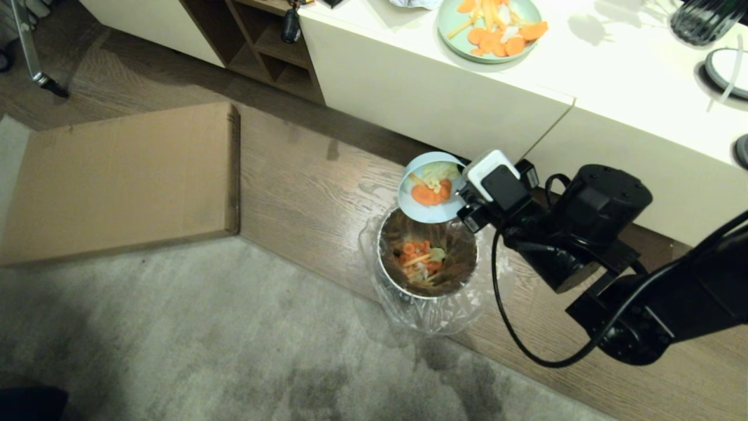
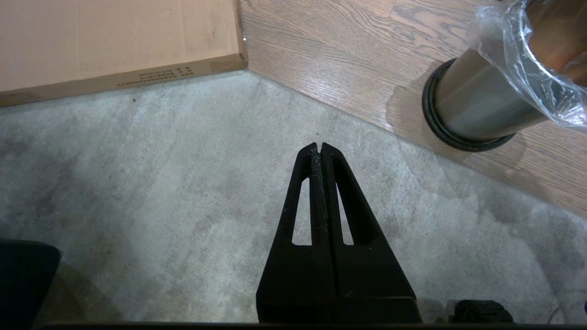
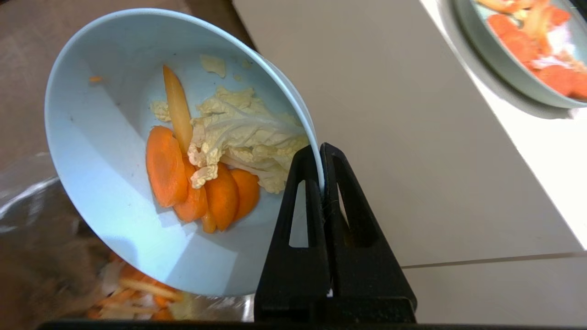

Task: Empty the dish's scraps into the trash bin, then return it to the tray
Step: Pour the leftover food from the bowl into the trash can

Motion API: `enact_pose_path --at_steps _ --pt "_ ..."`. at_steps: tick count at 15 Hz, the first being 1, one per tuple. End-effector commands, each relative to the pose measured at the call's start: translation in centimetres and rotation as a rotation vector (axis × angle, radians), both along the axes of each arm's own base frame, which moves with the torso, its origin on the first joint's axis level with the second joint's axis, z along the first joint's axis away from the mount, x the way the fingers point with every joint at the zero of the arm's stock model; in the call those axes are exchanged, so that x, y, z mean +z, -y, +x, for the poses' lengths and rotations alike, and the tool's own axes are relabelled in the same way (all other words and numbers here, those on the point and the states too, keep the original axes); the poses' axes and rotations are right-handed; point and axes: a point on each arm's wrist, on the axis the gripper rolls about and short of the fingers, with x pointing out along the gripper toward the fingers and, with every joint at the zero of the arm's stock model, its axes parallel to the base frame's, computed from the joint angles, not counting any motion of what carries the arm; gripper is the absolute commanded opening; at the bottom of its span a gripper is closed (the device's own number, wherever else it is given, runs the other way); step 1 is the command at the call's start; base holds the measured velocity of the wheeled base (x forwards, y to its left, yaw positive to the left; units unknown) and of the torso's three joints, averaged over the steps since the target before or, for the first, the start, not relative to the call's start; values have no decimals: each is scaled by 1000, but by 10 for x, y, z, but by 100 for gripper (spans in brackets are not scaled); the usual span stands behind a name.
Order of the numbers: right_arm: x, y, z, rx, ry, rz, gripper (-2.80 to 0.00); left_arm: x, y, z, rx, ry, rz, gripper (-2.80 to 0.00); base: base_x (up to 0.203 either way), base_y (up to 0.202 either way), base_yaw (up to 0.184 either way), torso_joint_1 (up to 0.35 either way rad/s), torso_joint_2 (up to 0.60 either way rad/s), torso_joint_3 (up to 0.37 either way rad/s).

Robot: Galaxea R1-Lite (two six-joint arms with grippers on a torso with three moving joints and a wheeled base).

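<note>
The pale blue dish (image 1: 422, 213) hangs tilted above the trash bin (image 1: 382, 260), its mouth turned toward the bin. My right gripper (image 3: 319, 153) is shut on the dish (image 3: 105, 151) at its rim. Scraps (image 3: 220, 151) of carrot slices and pale cabbage cling to the tilted inside. More scraps (image 1: 419, 260) lie at the bottom of the steel bin, which has a clear liner. My left gripper (image 2: 319, 146) hangs shut and empty over the grey carpet, with the bin (image 2: 477, 105) off to its side. The tray is out of view.
A light-green plate (image 1: 489, 26) of carrot slices sits on the white counter (image 1: 613, 88) just behind the bin. A flat cardboard box (image 1: 123, 175) lies on the wooden floor to the left. Grey carpet (image 1: 175, 333) covers the near floor.
</note>
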Motion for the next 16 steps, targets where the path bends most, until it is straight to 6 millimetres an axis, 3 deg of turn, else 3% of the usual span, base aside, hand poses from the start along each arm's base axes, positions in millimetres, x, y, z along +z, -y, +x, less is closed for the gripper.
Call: enact_pose_path --at_steps 1,5,10,16 --pt "-3 -2 -9 22 -2 -23 -280 0 0 0 0 0 -1 -280 0 0 0 0 0 0" --pt "-7 0 -15 72 49 -93 -280 0 0 0 1 0 -1 -280 0 0 0 0 0 0" --pt "-2 2 -17 34 153 -157 -280 0 0 0 1 2 -1 -280 0 0 0 0 0 0" --pt "4 5 -28 122 271 -252 -280 0 0 0 1 2 -1 -280 0 0 0 0 0 0"
